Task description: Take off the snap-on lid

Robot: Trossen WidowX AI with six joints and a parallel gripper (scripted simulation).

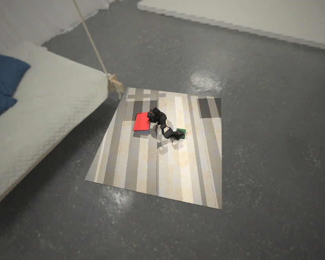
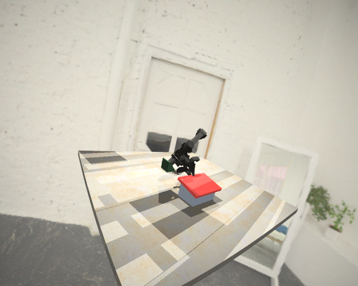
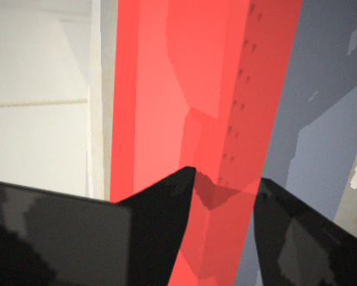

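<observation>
The red lid (image 1: pixel 141 122) (image 2: pixel 201 185) (image 3: pixel 159 86) sits over the blue-grey storage box (image 2: pixel 191 198) (image 3: pixel 322 150), which stands on the table. In the exterior view the lid's edge by the gripper looks slightly raised, while its far side is down on the box. My gripper (image 1: pixel 149 119) (image 2: pixel 191 174) (image 3: pixel 224 183) is shut on the lid's near edge. In the wrist view one finger lies over the lid's top and the other is by the rim's lower edge, beside the box wall. The underside of the lid is hidden.
The striped table (image 1: pixel 168 179) (image 2: pixel 173 261) carries a green block (image 1: pixel 182 130) (image 2: pixel 166 165) at the arm's base. The box stands towards the left side of the table in the top view. A hanging bed (image 1: pixel 59 92) is beyond that side.
</observation>
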